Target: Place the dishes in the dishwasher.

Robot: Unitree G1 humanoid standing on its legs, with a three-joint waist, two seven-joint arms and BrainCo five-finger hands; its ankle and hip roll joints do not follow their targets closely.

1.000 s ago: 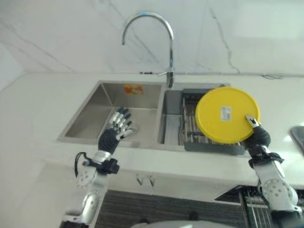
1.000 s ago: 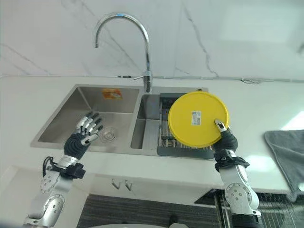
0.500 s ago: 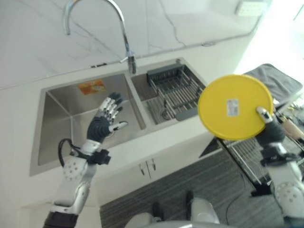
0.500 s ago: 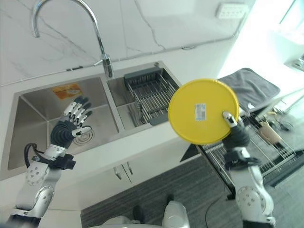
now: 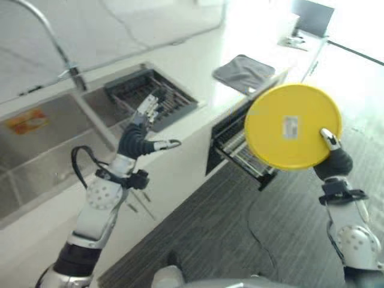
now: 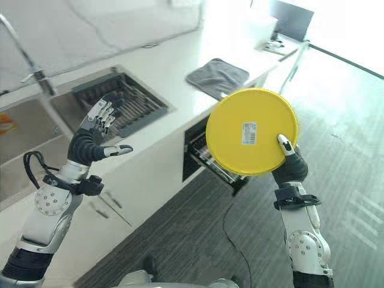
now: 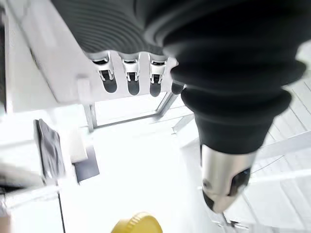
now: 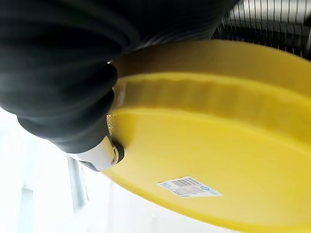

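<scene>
1. Eye views: the right hand (image 6: 289, 169) holds the yellow plate (image 6: 251, 131) upright by its right edge, thumb pressing the front face, above the open dishwasher rack (image 5: 240, 153) below the white surface (image 5: 198, 66). The left hand (image 5: 139, 135) hovers, fingers released.
2. Left wrist view: fingers (image 7: 130, 77) straight, empty.
3. Right wrist view: thumb presses the plate.

Strong daylight from upper right, floor washed out, wrist views blurred
</scene>
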